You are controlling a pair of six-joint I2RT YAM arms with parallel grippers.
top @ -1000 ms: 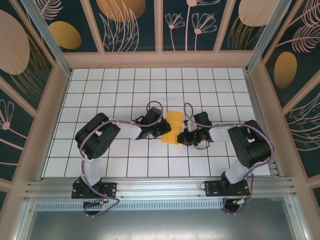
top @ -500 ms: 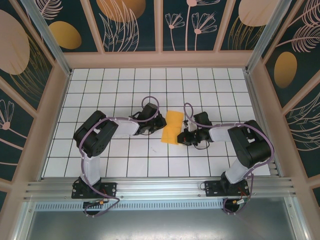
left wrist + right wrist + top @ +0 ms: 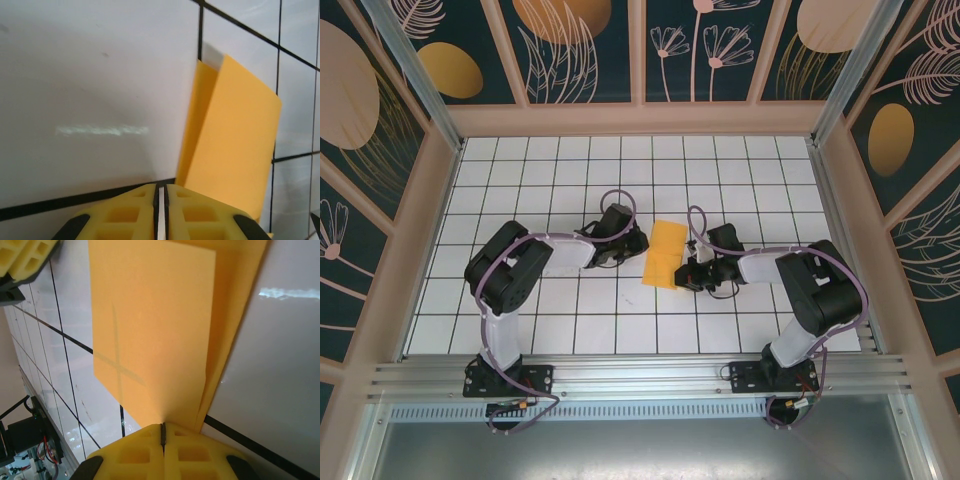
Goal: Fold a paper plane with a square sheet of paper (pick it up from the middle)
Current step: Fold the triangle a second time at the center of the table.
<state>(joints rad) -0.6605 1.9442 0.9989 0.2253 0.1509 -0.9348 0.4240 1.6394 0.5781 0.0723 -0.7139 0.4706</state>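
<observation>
currently listed: one thin, plain orange-yellow square sheet of paper [image 3: 667, 253] [image 3: 230, 140] [image 3: 155, 330], doubled over into a narrow two-layer rectangle. location: middle of the white tiled worktop [image 3: 520, 170], between the two arms, long side running away from the bases at a slight tilt. the upper layer sits a little off the lower one, so the edges are not flush. faint crossed tile lines show through the upper face in the right wrist view.

right gripper [image 3: 691, 272] [image 3: 162, 426]: yellow fingers clenched on the sheet at its near right corner, the paper running in between them.

left gripper [image 3: 637, 243] [image 3: 160, 188]: just beside the sheet's left side, apart from it. its fingers are slightly open, with a small gap between them and nothing in it.

handling, as judged: very light and limp, with no stiffness beyond what the fold lends. it is likely to skate on the glossy tile if nudged, and the layers will likely slip over each other unless pinned. it creases readily and for good, so a stray pinch would mar later folds.

where to hold, as judged: a thin edge or corner, both layers together. press along the folded side rather than the open one.

stage, as judged: early; one fold is in and the nose folds are not yet made.
</observation>
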